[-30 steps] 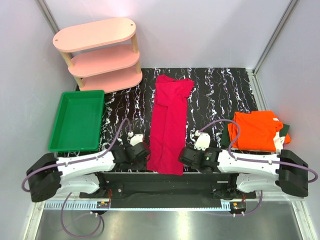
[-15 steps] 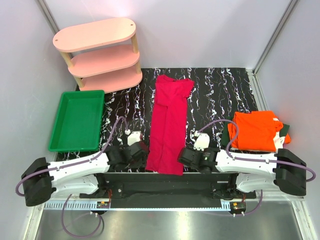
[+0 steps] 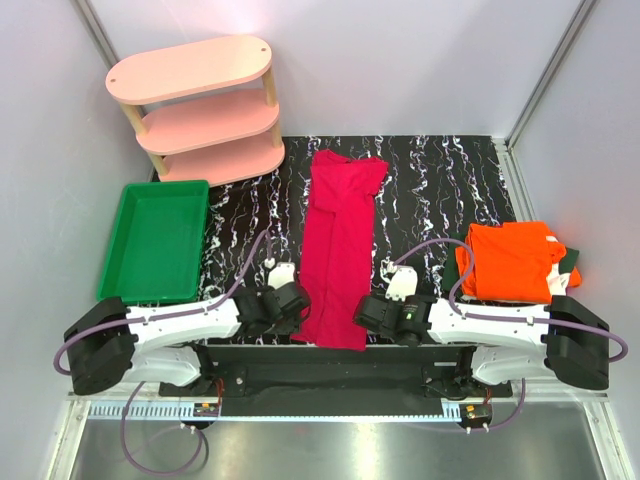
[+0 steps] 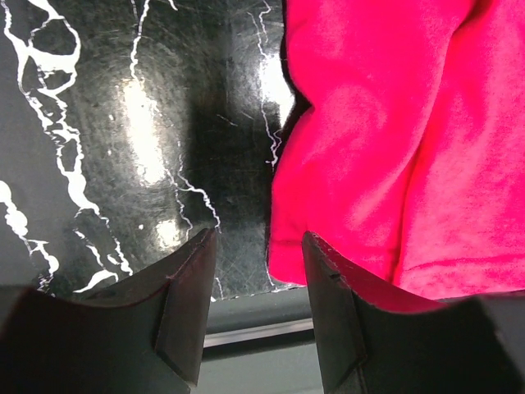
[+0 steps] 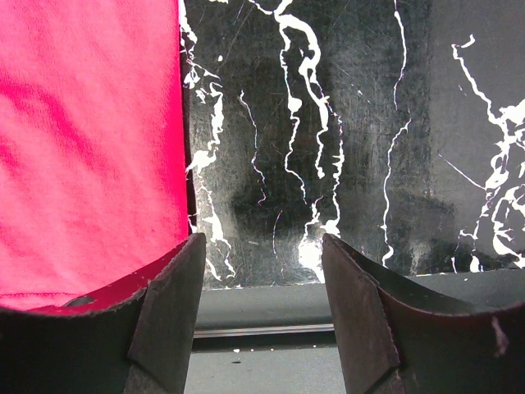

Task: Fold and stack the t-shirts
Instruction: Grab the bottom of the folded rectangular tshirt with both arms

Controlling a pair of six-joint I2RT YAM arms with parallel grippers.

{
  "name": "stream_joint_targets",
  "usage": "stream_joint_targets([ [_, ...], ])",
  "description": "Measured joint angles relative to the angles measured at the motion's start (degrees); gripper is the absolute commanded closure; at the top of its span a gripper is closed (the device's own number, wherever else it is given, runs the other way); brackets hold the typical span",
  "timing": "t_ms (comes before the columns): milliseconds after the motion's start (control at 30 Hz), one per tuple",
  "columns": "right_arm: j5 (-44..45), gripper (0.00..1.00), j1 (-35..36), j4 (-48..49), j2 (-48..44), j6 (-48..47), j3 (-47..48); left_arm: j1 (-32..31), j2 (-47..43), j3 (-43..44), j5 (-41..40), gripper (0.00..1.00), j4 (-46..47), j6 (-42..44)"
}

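A crimson t-shirt (image 3: 337,245) lies as a long folded strip down the middle of the black marbled table, its hem at the near edge. My left gripper (image 3: 296,302) stands open at the hem's left corner; in the left wrist view the cloth's corner reaches past its right finger into the gap between the open jaws. My right gripper (image 3: 362,312) is open at the hem's right corner, with the shirt's edge (image 5: 90,148) by its left finger. An orange t-shirt (image 3: 512,260) lies folded at the right on a dark green one (image 3: 570,259).
A green plastic tray (image 3: 155,240) sits at the left of the table. A pink three-tier shelf (image 3: 200,108) stands at the back left. White walls close the table on three sides. The table's near edge and a metal rail (image 4: 254,324) run just under both grippers.
My left gripper has moved right, from beside the shirt to the hem's left corner, and opened slightly. The right gripper has hardly moved. The shirts lie as before.
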Motion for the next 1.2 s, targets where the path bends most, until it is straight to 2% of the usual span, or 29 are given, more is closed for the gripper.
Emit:
stream_joint_targets([
  [433,0.0,0.34,0.0,0.0,-0.1,0.0,0.0,-3.2,2.2,-1.5,1.1,0.55,3.1,-1.7],
  [733,-0.3,0.34,0.0,0.4,-0.9,0.1,-0.9,-6.1,2.5,-2.2,1.1,0.66,5.8,-5.3],
  [1200,-2.8,0.32,0.0,4.1,1.1,1.1,-3.8,-7.6,1.7,-3.9,1.1,0.67,9.2,-8.9],
])
